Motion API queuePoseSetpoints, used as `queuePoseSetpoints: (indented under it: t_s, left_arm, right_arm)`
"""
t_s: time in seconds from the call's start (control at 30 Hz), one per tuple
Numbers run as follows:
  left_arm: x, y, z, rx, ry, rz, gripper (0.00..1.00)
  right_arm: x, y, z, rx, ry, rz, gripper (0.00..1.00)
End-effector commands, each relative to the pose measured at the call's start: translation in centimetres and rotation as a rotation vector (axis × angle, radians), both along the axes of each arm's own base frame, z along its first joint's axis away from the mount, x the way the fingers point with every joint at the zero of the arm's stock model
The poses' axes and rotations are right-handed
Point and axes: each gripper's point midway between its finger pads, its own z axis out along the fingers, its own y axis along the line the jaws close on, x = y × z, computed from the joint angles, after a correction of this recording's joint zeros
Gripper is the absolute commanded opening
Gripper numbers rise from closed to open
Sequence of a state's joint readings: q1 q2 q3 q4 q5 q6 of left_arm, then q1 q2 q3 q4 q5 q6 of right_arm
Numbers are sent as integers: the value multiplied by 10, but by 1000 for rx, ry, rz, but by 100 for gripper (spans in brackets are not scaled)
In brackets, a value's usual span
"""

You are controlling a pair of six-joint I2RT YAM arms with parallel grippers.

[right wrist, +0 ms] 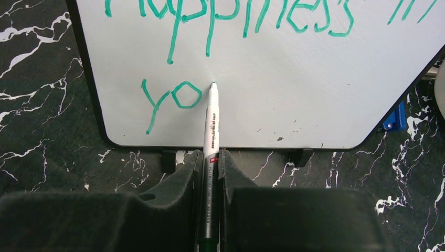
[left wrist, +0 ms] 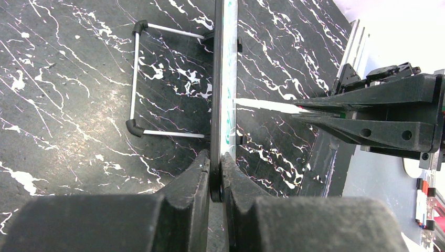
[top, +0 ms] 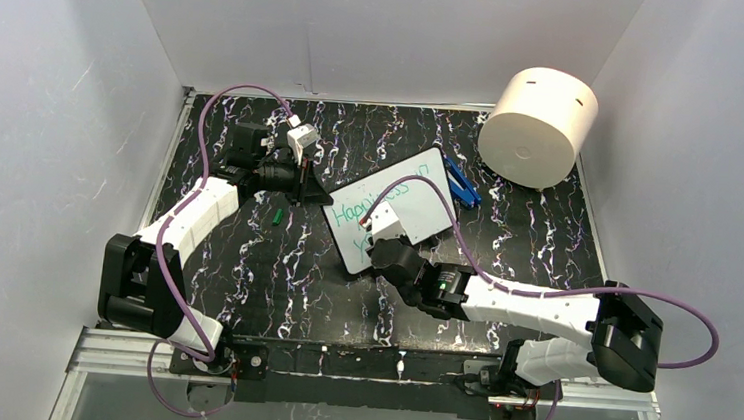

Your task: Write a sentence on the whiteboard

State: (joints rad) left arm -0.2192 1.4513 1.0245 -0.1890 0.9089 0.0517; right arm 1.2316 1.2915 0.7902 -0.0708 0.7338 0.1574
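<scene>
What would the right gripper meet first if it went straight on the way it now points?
The whiteboard: the marker clamped in the right gripper points at its white face, tip just right of the written "yo", apparently touching it.

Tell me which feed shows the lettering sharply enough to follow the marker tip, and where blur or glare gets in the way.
Right wrist: best, the sentence and the marker tip are sharp on the evenly lit whiteboard. Left wrist: board seen edge-on, its writing face nearly hidden, upper right corner washed out. Top external: even light, no glare, but the lettering is small and faint.
</scene>
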Motion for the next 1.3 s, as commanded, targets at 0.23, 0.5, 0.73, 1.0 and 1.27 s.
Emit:
queuePoseSetpoints:
  t_s: [0.23,0.5,0.73,1.0,1.27]
  left_arm:
    - [5,15,-38,138,44,61,0]
    - [5,15,-38,138,44,62,0]
    - [5,15,-38,138,45,61,0]
    - [4,15,-39,140,46,63,0]
    - [5,15,-39,141,46,62,0]
  right_arm:
    - [6,14,5,43,-5,13,0]
    - [-4,5,-9,-3,58,22,0]
    - [-7,-1,-14,-23,76,16,0]
    - [-4,-9,-15,-53,57,-12,0]
    - [3,-11,-9,-27,23,-47,0]
